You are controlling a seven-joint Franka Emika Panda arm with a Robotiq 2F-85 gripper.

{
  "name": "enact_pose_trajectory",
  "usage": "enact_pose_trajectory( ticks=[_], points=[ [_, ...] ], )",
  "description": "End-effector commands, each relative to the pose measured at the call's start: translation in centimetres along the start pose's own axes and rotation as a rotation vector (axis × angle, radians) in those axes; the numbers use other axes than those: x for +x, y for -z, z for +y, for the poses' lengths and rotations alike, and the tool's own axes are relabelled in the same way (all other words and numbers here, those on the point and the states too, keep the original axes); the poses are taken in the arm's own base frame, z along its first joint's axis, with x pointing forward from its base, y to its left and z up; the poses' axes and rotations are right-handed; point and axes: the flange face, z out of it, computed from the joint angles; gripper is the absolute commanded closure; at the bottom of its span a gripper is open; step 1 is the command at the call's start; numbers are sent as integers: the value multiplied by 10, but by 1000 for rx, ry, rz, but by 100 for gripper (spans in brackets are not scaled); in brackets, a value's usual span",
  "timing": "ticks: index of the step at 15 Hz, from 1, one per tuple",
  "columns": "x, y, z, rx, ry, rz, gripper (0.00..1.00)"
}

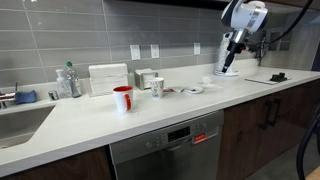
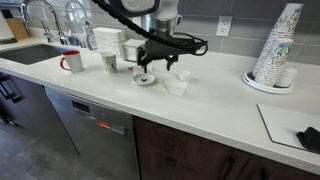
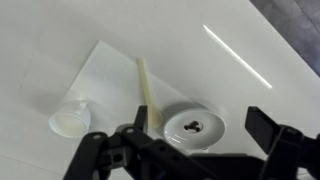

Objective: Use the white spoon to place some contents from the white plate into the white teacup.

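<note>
No legible text (frames too small)

The countertop (image 1: 150, 115) is white, smooth and a bit shiny. The dishwasher (image 1: 165, 150) front is gray metal. The cabinets (image 1: 265, 125) look like dark wood. The wall tiles (image 1: 70, 35) are gray and smooth. The white plate (image 3: 195, 128) is glossy; the sheet (image 3: 105, 75) by it looks like matt paper.

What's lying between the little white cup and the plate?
The white spoon, between the white teacup and the white plate; the wrist view shows it.
</note>
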Motion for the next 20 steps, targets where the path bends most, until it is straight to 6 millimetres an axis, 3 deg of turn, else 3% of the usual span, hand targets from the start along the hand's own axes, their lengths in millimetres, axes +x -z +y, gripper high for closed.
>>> enact_pose_trajectory(
  ticks=[1,5,11,20],
  points=[
    [7,-30,27,43,43,-6,0],
    [15,-62,48,63,113,13,0],
    [17,-104,63,89,177,39,0],
    [18,-127,72,111,209,165,0]
  ],
)
